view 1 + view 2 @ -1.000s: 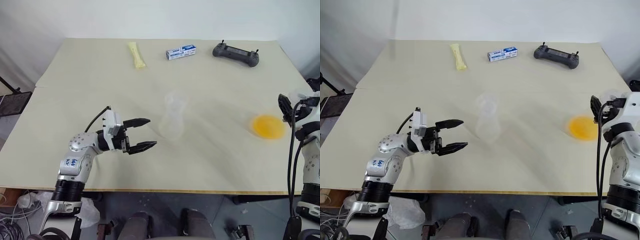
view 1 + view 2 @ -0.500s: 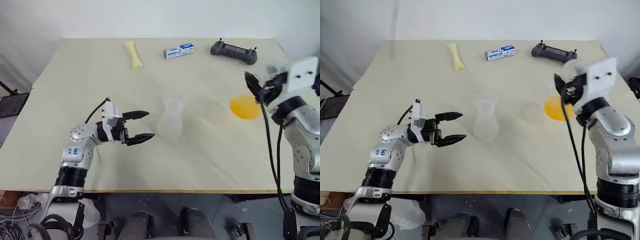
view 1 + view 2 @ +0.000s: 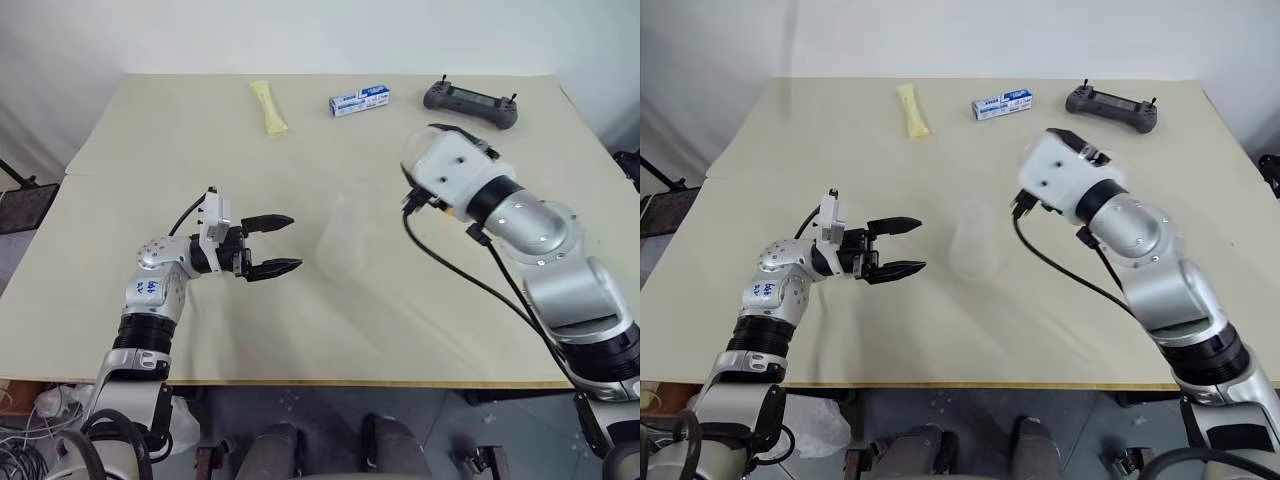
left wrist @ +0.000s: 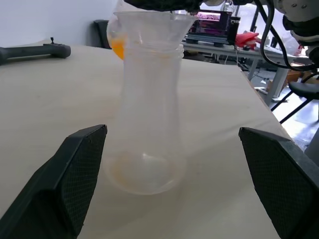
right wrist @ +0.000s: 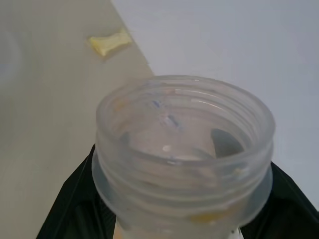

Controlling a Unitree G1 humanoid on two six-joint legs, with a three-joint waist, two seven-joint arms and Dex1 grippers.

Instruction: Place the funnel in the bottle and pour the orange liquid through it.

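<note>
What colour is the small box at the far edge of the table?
The box is blue and white, clearest in the left eye view.

Clear bottle [image 4: 145,104], orange liquid [image 4: 117,48], pale yellow packet [image 3: 268,106], blue-white box [image 3: 359,101].

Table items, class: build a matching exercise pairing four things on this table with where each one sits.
Things:
1. bottle
2. black controller
3. yellow packet
4. left hand

Places:
a. far right corner of the table
b. far side, left of the blue-and-white box
c. middle of the table
d. beside the bottle, on the robot's left

Pairs: 1-c, 2-a, 3-b, 4-d
</note>
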